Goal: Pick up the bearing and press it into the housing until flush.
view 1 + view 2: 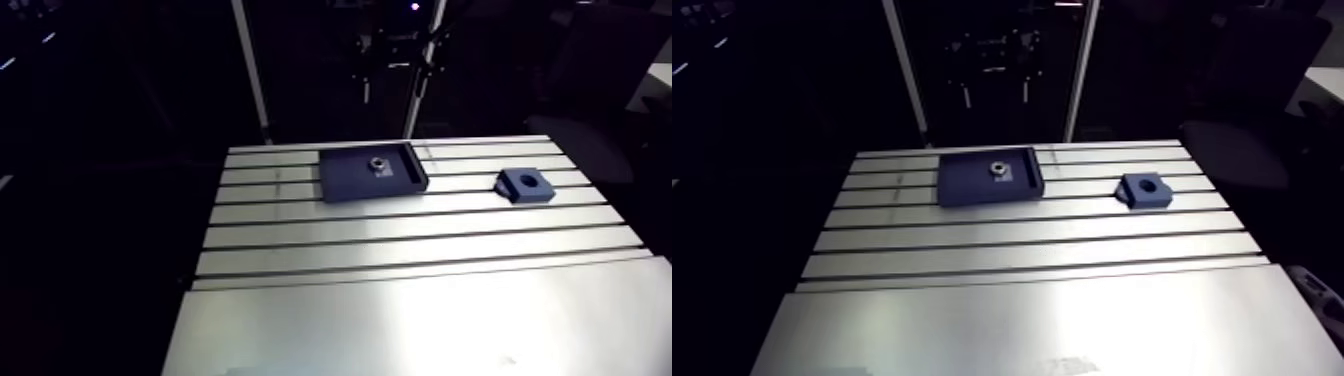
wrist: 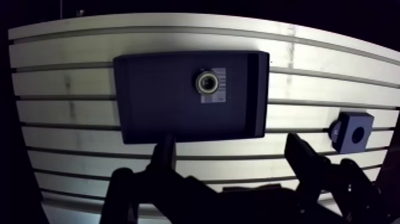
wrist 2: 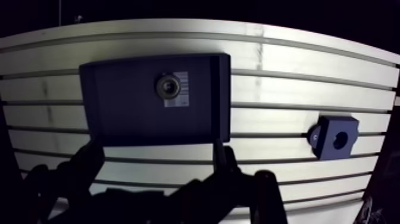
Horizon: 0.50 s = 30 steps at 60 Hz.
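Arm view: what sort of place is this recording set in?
Most likely a lab or workshop assembly bench: a slotted aluminium table, a dark tray holding a small metal bearing, and a blue housing block with a round bore, set apart beside the tray.

Arm view far; wrist nearer; housing [image 1: 540, 189] shared

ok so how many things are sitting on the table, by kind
dark blue tray: 1
bearing, lying in the tray: 1
blue housing, beside the tray and apart from it: 1
total: 3
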{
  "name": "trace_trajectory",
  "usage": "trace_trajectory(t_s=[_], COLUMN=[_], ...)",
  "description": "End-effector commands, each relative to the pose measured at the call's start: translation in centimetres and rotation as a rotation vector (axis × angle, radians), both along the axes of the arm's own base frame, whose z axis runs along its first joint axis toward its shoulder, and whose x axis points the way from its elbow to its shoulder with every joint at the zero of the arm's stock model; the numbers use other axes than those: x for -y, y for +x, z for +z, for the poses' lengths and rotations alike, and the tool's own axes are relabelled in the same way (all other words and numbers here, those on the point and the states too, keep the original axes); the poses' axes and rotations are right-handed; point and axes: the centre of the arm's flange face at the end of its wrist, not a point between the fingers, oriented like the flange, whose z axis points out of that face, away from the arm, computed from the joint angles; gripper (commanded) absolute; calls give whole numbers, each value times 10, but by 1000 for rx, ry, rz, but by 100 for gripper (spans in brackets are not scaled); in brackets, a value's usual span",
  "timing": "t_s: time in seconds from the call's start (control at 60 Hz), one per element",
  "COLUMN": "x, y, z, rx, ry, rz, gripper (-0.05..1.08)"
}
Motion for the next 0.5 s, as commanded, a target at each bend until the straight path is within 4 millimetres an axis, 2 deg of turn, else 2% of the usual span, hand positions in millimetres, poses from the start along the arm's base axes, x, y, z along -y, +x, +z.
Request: trace_trajectory(t_s=[0.017, 0.367, 0.433, 0.5], x=[2, 2, 2, 2], y=[-13, -17, -18, -18], z=[-32, -53, -64, -67], rx=[4, 37, 55, 58], ry=[-1, -9, -8, -6], rz=[6, -1, -6, -6], gripper=[1, 1, 1, 1])
